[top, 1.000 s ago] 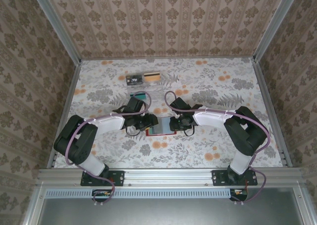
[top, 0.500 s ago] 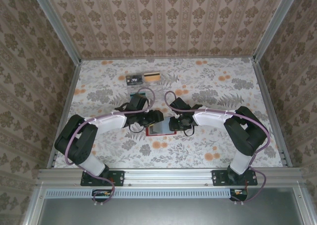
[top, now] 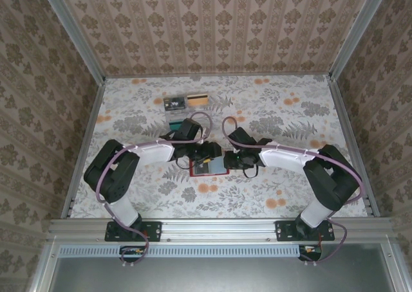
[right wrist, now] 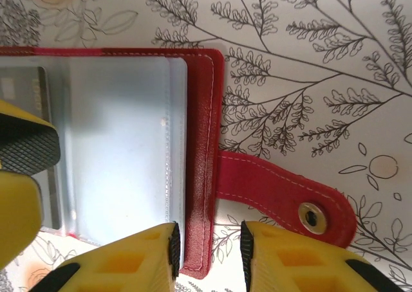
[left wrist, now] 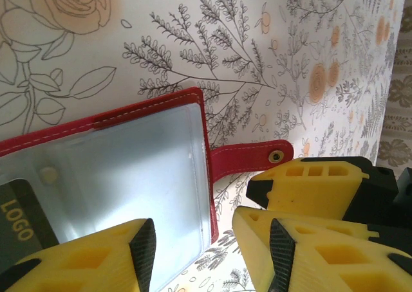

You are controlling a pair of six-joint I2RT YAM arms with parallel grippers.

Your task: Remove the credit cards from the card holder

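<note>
Left gripper (left wrist: 211,237), yellow jaws spread, straddled the tab-side edge of the card holder (left wrist: 129,170), which lay open and flat in the middle of the table (top: 309,105). Right gripper (right wrist: 209,240), narrowly parted, straddled the same red rim, pinching nothing. The holder looked light and floppy, its clear sleeves slick: likely best pinned at the rim. A dark card (left wrist: 16,221) was cut off; how many sat inside was unclear.

Overhead; wrist close-ups sharing card holder (right wrist: 129,144)

White-and-black left arm (top: 138,154) and right arm (top: 290,155) carry purple cables (top: 102,176) and yellow fingers (left wrist: 84,260) with black textured pads (right wrist: 26,147).
</note>
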